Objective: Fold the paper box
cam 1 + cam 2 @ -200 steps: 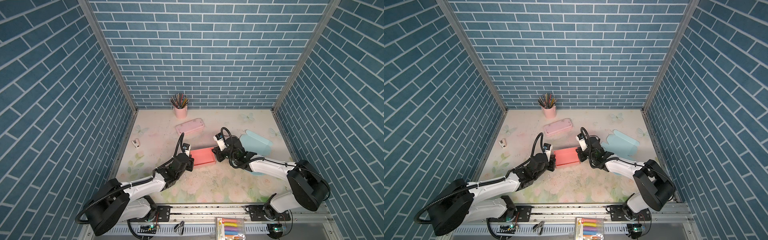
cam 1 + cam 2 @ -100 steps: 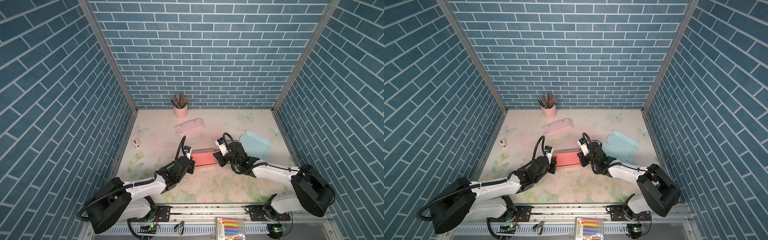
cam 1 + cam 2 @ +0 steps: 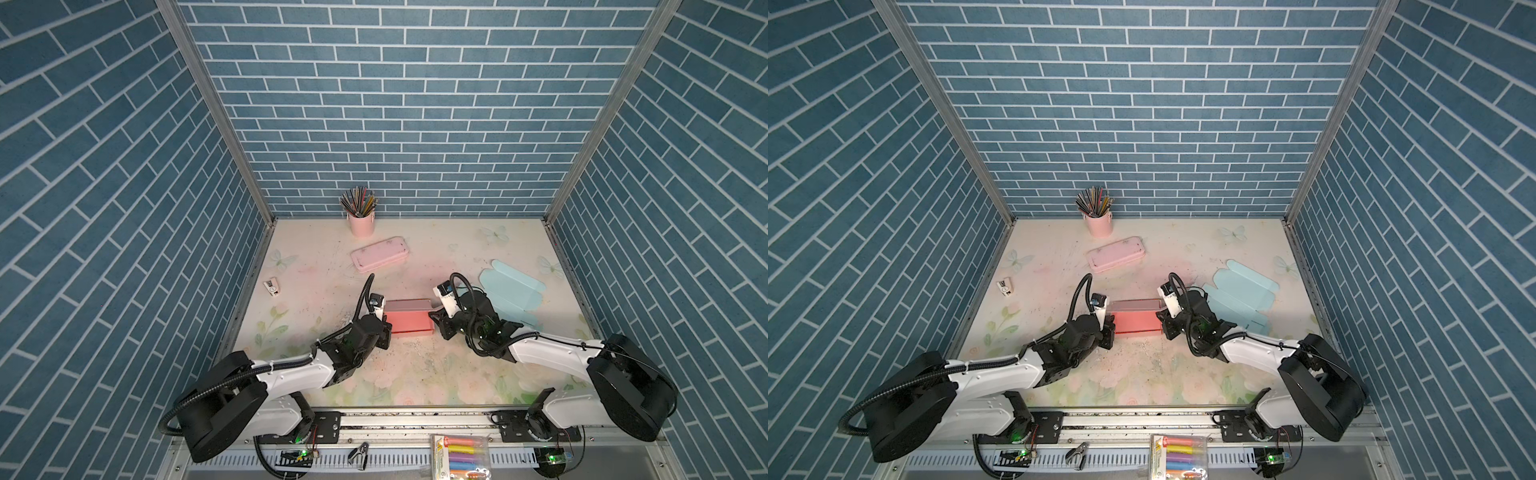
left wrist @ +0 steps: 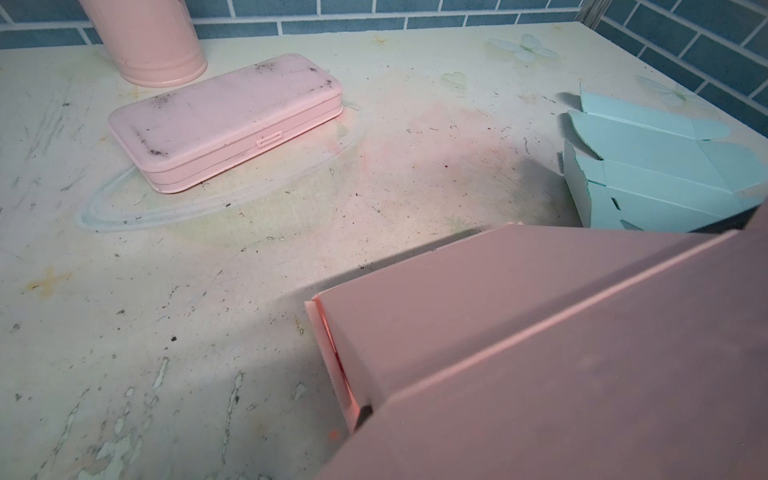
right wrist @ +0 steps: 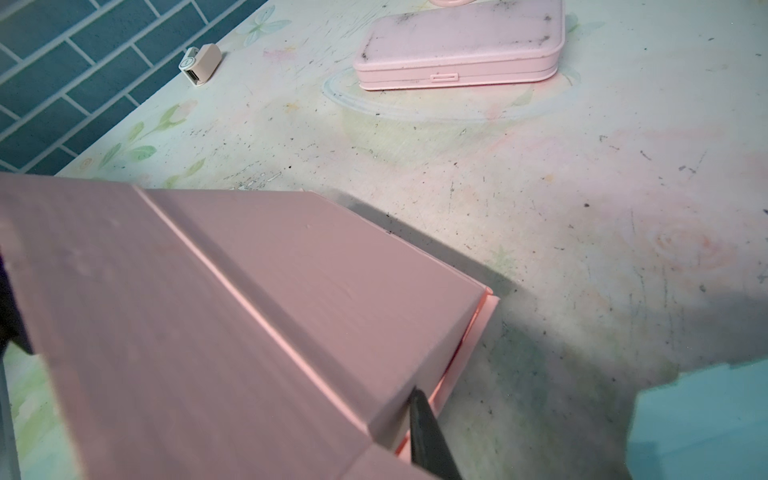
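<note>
The pink paper box (image 3: 409,322) (image 3: 1136,322) lies mid-table with its long rear panel raised. It fills the near part of the left wrist view (image 4: 540,332) and of the right wrist view (image 5: 208,311). My left gripper (image 3: 386,330) (image 3: 1111,328) is at the box's left end, shut on the end wall. Only a dark fingertip (image 4: 365,411) shows there, at the seam between wall and flap. My right gripper (image 3: 436,326) (image 3: 1162,326) is at the box's right end. One black finger (image 5: 428,436) rests against that end wall; the other is hidden behind the box.
A flat light-blue box blank (image 3: 511,295) lies just right of the right gripper. A pink case (image 3: 379,254) and a pink cup of pencils (image 3: 360,216) stand behind. A small white sharpener (image 3: 272,287) sits by the left wall.
The box's rear panel has come up and the box has shifted slightly toward the near edge. Both grippers stayed at its ends and moved nearer with it.
</note>
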{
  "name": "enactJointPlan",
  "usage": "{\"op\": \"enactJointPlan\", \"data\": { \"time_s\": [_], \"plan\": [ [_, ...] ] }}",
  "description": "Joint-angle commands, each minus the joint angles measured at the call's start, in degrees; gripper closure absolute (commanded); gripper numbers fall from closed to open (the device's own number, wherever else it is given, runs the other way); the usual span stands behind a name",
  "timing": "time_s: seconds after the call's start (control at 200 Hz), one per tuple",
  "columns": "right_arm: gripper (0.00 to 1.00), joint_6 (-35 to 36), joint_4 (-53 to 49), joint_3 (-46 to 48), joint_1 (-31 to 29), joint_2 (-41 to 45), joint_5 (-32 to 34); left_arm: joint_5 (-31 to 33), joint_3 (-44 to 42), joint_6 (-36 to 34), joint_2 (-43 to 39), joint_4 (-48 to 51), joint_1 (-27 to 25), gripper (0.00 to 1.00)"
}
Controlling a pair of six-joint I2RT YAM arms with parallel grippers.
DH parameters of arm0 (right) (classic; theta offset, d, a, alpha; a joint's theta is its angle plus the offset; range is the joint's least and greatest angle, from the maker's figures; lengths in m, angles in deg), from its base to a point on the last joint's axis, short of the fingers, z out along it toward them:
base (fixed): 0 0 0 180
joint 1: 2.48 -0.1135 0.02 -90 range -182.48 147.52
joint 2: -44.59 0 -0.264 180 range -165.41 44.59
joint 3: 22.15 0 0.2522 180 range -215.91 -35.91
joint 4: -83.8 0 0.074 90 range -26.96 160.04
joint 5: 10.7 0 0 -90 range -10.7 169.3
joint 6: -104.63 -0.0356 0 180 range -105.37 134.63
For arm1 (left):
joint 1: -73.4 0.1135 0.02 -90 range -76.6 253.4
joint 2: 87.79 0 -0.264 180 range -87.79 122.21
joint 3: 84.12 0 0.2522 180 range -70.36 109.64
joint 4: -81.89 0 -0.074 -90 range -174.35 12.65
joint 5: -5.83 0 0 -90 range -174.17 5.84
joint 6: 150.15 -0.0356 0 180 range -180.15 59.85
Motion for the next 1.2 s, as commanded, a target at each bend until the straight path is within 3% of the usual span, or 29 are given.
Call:
{"op": "enactJointPlan", "data": {
  "time_s": [0.0,0.415,0.795,0.99,1.195],
  "plan": [
    [0.8,-1.38,1.76,1.28,-0.82,1.39,-2.65,-0.9,-1.23,1.7,0.75,0.26,-0.78,0.98],
    [0.66,-1.47,0.5,3.97,-0.8,5.19,-2.7,0.29,-1.78,1.95,0.57,0.53,-1.1,0.98],
    [0.63,2.24,-13.28,2.2,-1.04,20.33,-0.7,0.78,-1.79,2.17,1.09,-0.02,-1.34,0.98],
    [0.59,2.28,-20.75,-5.58,-2.45,23.53,0.61,1.13,-1.27,2.25,1.8,-0.01,-1.79,0.98],
    [0.57,2.25,-26.16,-15.63,-2.75,18.99,2.33,1.82,-1.45,2.63,1.63,0.13,-2.26,0.98]
  ]
}}
